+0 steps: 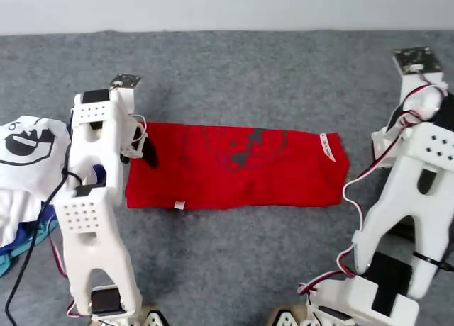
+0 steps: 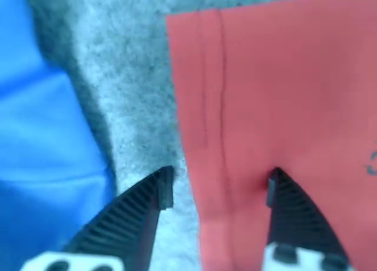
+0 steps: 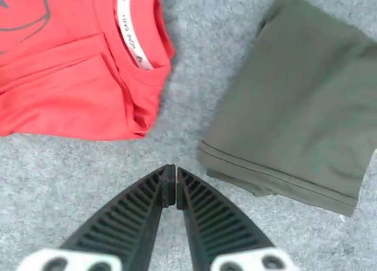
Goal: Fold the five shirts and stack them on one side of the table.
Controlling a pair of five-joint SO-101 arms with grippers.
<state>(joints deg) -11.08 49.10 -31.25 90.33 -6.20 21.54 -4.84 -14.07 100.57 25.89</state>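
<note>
Grey felt table [image 1: 234,64] carrying red shirt [image 1: 234,166], lying centre, folded into strip. We are seeing folded red shirt [image 3: 300,106] near its collar end. Left gripper [image 2: 218,188] gaping wide, empty, straddling red hem; right gripper [image 3: 176,188] pinching closed on nothing, above felt.

Left tool [image 2: 221,182]: matt black plastic, with ribbed inner faces on its fingers [image 2: 138,209]. Beneath it, red shirt [image 2: 283,94]: matt, fine-knit cloth with a stitched hem. Under its other finger, tabletop [image 2: 118,76]: grey, rough, felt-like pile. Beyond that finger, blue shirt [image 2: 41,124]: smooth cloth with a faint sheen. Right tool [image 3: 176,179]: the same ribbed black plastic. Ahead of it, olive shirt [image 3: 306,106]: matt, smooth cloth with a double-stitched hem, and a white woven label [image 3: 131,29] inside the red collar. Arm shells [image 1: 96,220]: smooth white plastic.
</note>
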